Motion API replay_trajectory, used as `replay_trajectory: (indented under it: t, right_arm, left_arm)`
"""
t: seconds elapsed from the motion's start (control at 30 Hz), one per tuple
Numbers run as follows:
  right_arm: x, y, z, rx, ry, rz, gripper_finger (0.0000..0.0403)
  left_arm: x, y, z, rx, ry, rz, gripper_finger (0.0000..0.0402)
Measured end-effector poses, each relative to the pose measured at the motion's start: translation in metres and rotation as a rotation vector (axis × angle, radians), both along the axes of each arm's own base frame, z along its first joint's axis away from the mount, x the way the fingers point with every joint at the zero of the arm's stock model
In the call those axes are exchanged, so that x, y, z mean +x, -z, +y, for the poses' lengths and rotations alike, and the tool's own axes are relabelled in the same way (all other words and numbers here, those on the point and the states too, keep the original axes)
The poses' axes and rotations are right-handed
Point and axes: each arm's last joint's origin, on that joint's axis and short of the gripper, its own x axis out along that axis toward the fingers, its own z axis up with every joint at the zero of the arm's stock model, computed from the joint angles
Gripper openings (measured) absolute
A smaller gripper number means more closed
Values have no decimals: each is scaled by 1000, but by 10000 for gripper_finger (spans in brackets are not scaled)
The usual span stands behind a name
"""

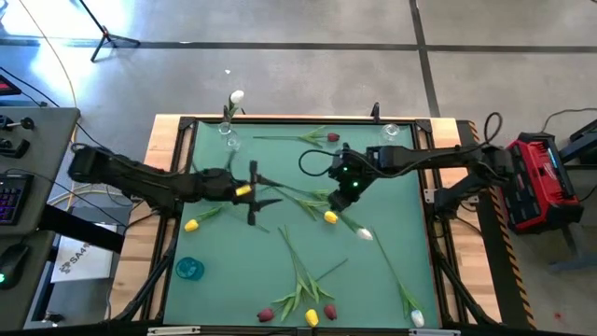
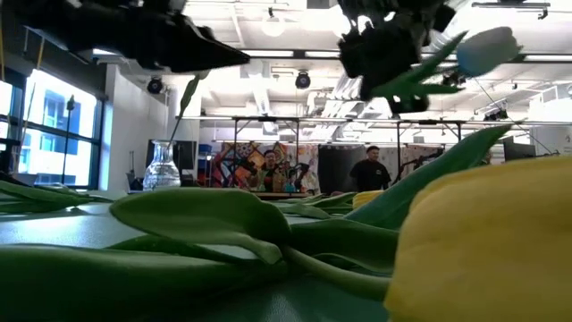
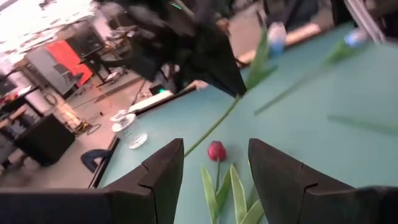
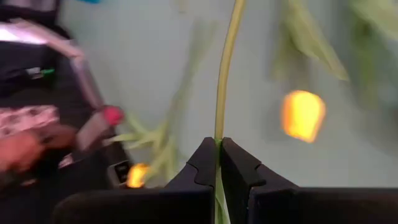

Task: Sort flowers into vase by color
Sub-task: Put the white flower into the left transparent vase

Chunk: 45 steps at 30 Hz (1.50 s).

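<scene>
My right gripper [image 1: 347, 194] is over the middle of the green table, shut on the thin stem of a white flower whose head [image 2: 487, 49] shows high in the low view. My left gripper [image 1: 273, 191] hovers open a little to its left and points toward it, with nothing between its fingers [image 3: 163, 171]. A glass vase [image 1: 227, 131] at the far left edge holds one white flower [image 1: 236, 97]. A second vase [image 1: 390, 131] stands at the far right. Loose flowers lie on the table: a red one [image 1: 333, 138], yellow ones [image 1: 191, 225] [image 1: 329, 217], and a white one [image 1: 417, 319]. My right gripper pinches the green stem [image 4: 217, 140] between its two shut fingers, a short way from the white head. The fingers slant down from the table's right side, and the stem runs on past their tips. The flower is lifted clear of the table.
A bunch of red and yellow flowers [image 1: 308, 313] lies at the near edge, close in front of the low camera. A blue round thing [image 1: 189, 269] sits near left. The table has a raised wooden rim [image 1: 168, 187]. People stand in the room beyond the far edge [image 2: 371, 170].
</scene>
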Motion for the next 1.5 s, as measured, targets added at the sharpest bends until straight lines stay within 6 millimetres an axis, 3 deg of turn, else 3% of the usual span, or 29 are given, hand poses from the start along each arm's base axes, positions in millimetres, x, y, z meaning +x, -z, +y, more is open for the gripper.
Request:
replay_trajectory:
  t: [0.43, 0.77, 0.97, 1.5]
  right_arm:
    - [11, 2, -3, 3, -12, -80, 0]
    - [12, 1, -3, -15, -29, -101, 0]
    - [12, 1, -3, -25, -36, -109, 0]
    - [12, 1, -5, -66, -25, -116, 0]
  left_arm:
    - [70, 12, -11, 203, 31, 99, 170]
    - [102, 23, -16, 343, -72, 156, 170]
    - [109, 26, -17, 364, -86, 171, 164]
    - [107, 28, -22, 358, -118, 210, 6]
